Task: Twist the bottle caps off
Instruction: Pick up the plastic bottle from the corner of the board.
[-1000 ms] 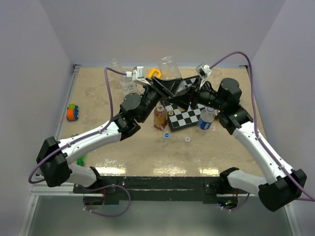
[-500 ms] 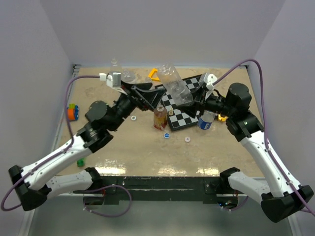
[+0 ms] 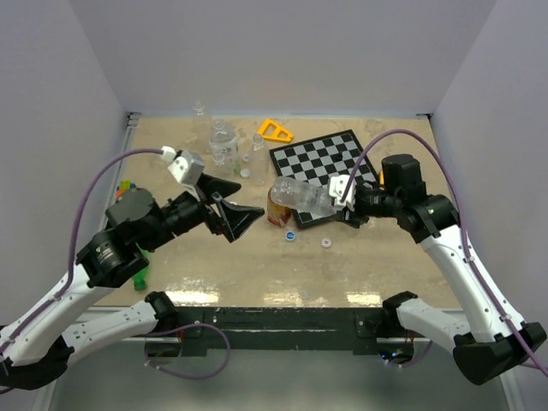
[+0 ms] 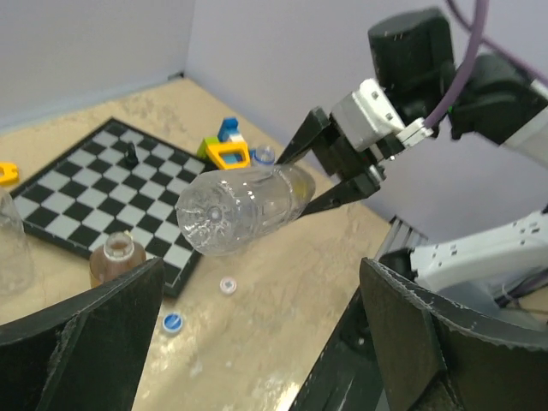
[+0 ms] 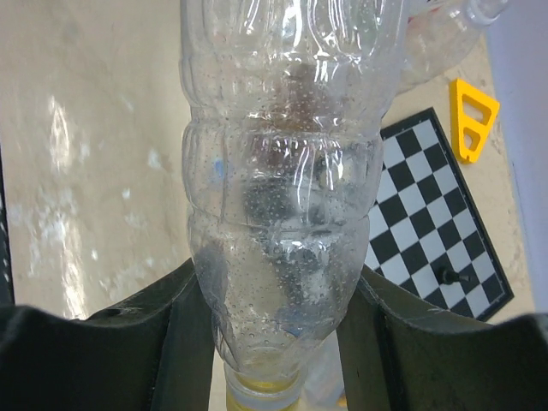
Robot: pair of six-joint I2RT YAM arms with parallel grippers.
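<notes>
Left pincer point(image 3: 250, 199) is seen gaping, nothing between its matte black wedge fingers. A blue cap point(image 3: 290, 235), a flat little disc, is found loose on the mottled tan bench point(image 3: 171, 171). The amber bottle point(image 3: 276, 214) is stood uncapped, half hidden by a clear bottle point(image 3: 300, 194), ribbed and dimpled, held sideways in the air. A white cap point(image 3: 325, 242) is spotted loose nearby. Right pincer point(image 3: 330, 204) is clamped on the clear bottle's neck; something yellowish there is mostly cut off.
</notes>
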